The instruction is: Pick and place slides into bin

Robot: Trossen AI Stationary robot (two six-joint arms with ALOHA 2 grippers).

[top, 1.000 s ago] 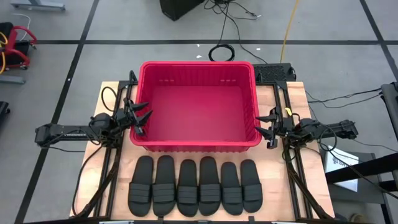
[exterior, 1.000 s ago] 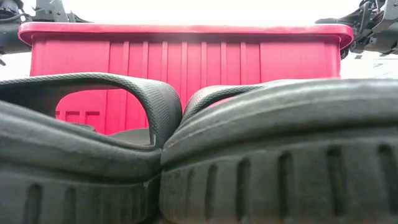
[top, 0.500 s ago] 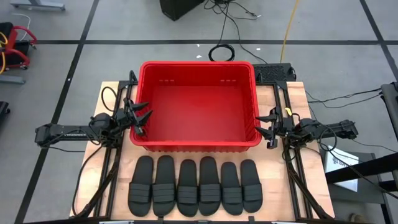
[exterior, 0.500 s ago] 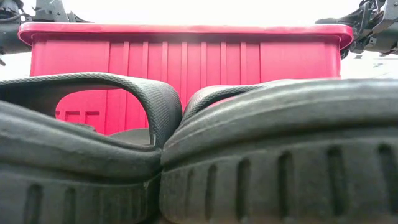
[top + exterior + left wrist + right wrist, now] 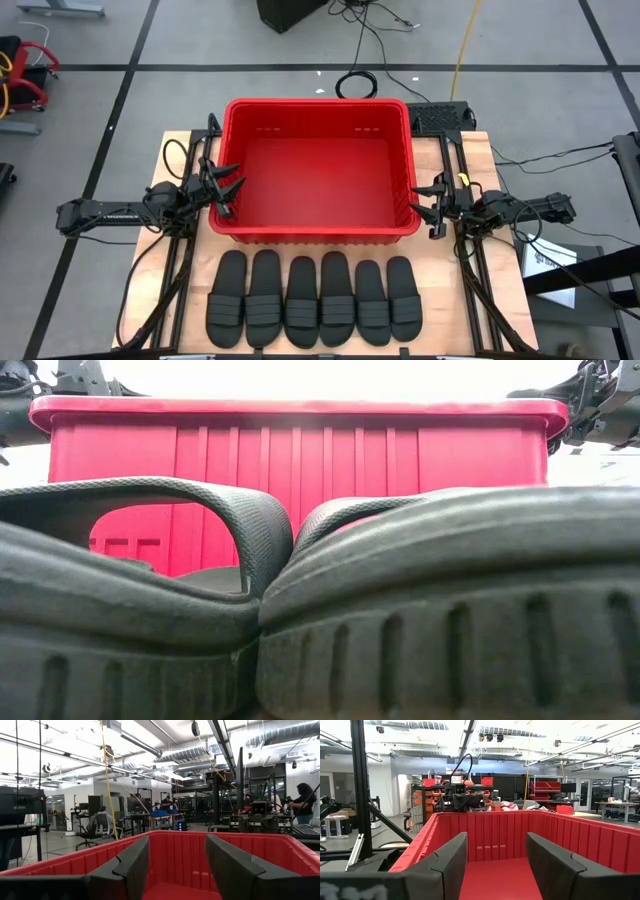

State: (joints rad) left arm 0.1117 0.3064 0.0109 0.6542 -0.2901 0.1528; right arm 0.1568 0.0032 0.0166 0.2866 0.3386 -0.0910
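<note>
Left gripper (image 5: pixel 226 190): fingers spread wide, holding nothing, at the bin's left wall.
Right gripper (image 5: pixel 432 207): fingers spread wide, holding nothing, at the bin's right wall.
Bin (image 5: pixel 318 107): one, red, mid-table between the grippers.
Slides (image 5: pixel 311 298): six, black, side by side in a row on the table just in front of the bin.
Cables (image 5: pixel 356 84): on the floor behind the bin.

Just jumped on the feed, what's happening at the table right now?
Nothing is being handled at this moment. The six black slides lie side by side in a row on the table's near edge, in front of the red bin, which has nothing in it. The left gripper sits at the bin's left wall and the right gripper at its right wall, both with fingers open and holding nothing, pointed in over the bin. No slide has been picked yet.
</note>
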